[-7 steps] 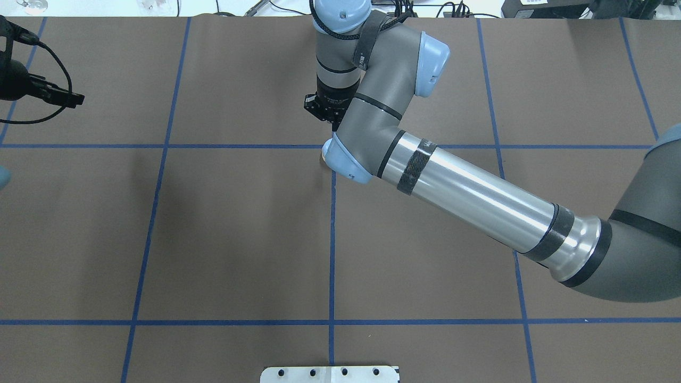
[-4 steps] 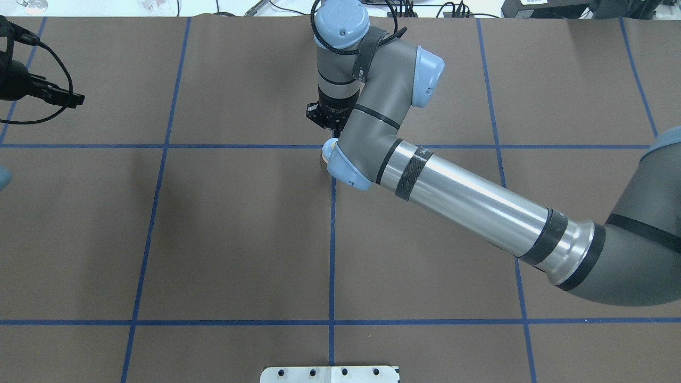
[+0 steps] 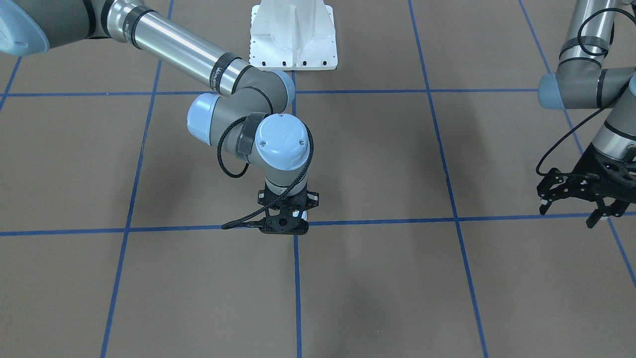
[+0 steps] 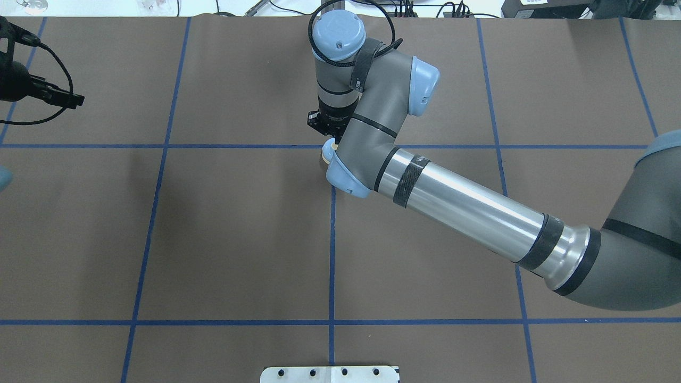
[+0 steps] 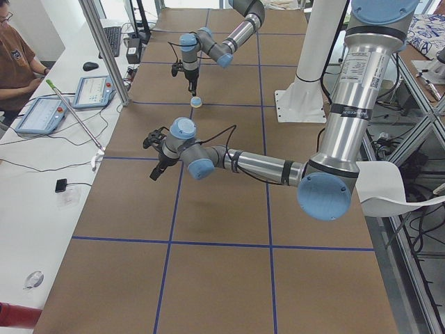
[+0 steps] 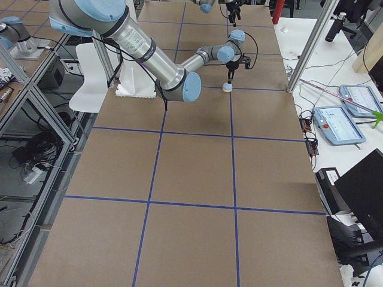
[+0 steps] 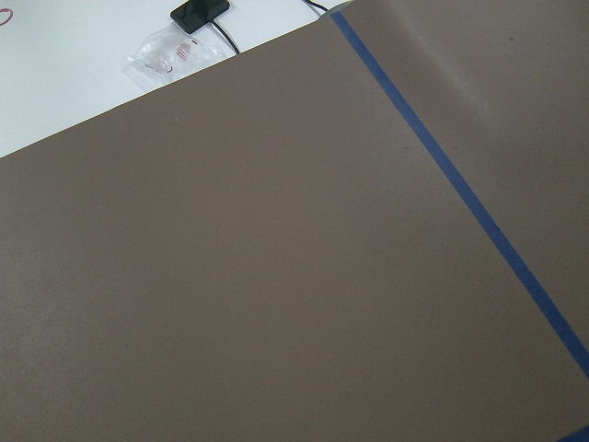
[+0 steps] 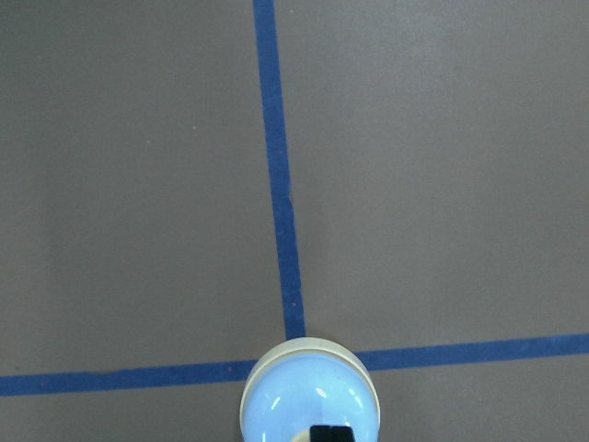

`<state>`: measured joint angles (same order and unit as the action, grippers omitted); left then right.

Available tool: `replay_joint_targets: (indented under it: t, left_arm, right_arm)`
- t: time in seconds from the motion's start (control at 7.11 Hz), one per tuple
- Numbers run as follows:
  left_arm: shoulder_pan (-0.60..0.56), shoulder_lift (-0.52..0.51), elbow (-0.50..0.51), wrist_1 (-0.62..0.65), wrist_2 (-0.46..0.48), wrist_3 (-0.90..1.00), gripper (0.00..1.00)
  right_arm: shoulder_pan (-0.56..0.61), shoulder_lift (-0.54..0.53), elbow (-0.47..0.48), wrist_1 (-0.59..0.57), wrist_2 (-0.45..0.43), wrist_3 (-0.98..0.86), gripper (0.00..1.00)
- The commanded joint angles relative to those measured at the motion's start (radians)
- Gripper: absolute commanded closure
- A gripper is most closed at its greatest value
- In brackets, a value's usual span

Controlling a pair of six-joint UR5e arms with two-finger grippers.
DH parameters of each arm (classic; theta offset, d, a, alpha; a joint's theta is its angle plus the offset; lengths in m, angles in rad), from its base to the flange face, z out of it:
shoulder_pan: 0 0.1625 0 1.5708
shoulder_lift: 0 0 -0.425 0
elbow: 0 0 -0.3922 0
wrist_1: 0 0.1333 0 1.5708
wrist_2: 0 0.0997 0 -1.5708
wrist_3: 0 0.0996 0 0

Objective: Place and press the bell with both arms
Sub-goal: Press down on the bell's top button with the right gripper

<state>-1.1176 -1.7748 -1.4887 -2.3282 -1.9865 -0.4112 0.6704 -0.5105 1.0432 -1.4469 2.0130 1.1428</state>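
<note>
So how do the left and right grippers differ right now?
The left gripper is open; the right gripper is shut. The left hangs over bare table; the right points down over the bell, where blue tape lines cross. Both are black and two-fingered.

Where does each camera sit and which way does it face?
Front-facing: across the table from the base, looking down; right arm, left arm.
Overhead: behind the base, looking forward and down; right arm.
Exterior left: table's left end, looking along it; left arm near.
Exterior right: opposite end; right arm near.
Left wrist: down at brown paper; no body.
Right wrist: down on the bell; fingertip shows.
Side views share bell and right gripper.
</note>
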Motion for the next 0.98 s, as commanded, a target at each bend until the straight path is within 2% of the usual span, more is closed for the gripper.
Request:
replay_joint_targets:
  t: [0.0, 0.84]
  left_arm:
    - [-0.001, 0.000, 0.001, 0.001, 0.000, 0.000, 0.00]
    - [-0.001, -0.002, 0.005, 0.001, 0.002, 0.000, 0.00]
  right_arm:
    - [-0.003, 0.000, -0.008, 0.002, -0.003, -0.002, 1.00]
    - [-0.014, -0.003, -0.009, 0.002, -0.023, 0.000, 1.00]
